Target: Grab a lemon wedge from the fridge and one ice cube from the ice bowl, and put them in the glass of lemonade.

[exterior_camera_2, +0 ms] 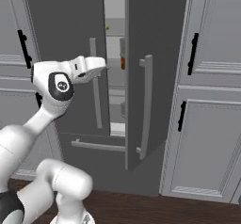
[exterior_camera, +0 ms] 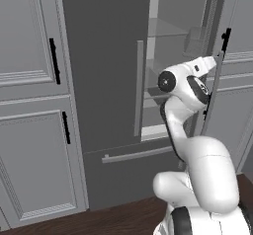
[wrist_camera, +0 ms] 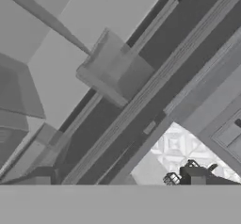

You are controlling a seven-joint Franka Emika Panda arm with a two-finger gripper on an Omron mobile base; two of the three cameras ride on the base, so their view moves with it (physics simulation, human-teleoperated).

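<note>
The fridge [exterior_camera_2: 141, 77] is standing with its right door swung partly open, and the arm is reaching toward the gap with the hand [exterior_camera_2: 96, 68] spread wide and holding nothing. The fetching step is under way. A tiny yellowish speck on an upper shelf may be the lemon wedge [exterior_camera_2: 107, 28]; next, the hand needs to reach in through the gap toward it.

Narrow gap into fridge [exterior_camera_2: 70, 30], right door [exterior_camera_2: 150, 77] half-open blocks.
</note>
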